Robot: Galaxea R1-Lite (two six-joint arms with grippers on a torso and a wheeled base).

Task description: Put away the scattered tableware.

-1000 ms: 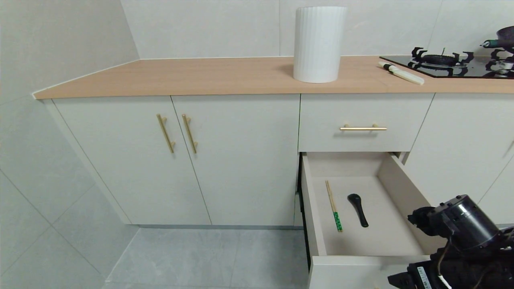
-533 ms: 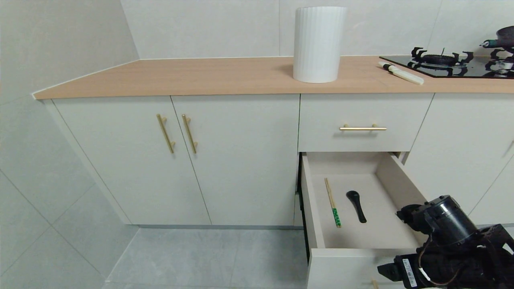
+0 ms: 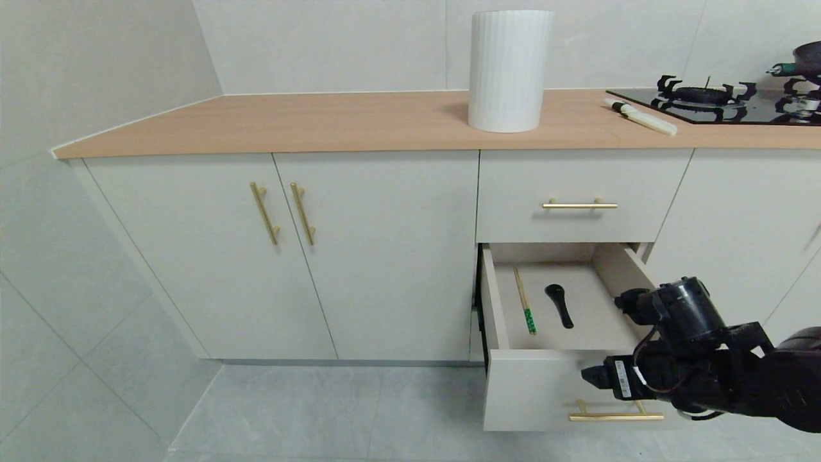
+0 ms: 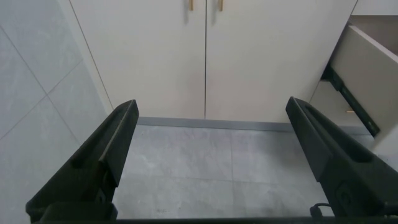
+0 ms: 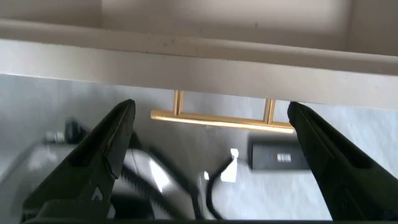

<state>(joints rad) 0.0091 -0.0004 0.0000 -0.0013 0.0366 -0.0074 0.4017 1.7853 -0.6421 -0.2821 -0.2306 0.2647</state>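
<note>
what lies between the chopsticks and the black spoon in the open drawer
Nothing lies there. In the head view, only a bare strip of drawer floor separates the chopsticks from the black spoon, and the two do not touch.

The right arm [image 3: 712, 375] blocks the right front corner of the drawer [image 3: 539, 391]. At upper right, the stove [image 3: 705, 110] and a dark pan [image 3: 808, 52] run off the frame's edge.

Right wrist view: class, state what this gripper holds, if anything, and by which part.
Nothing is held. The right gripper is open; the gold drawer handle lies ahead of it, but the jaws are not closed on it.
</note>
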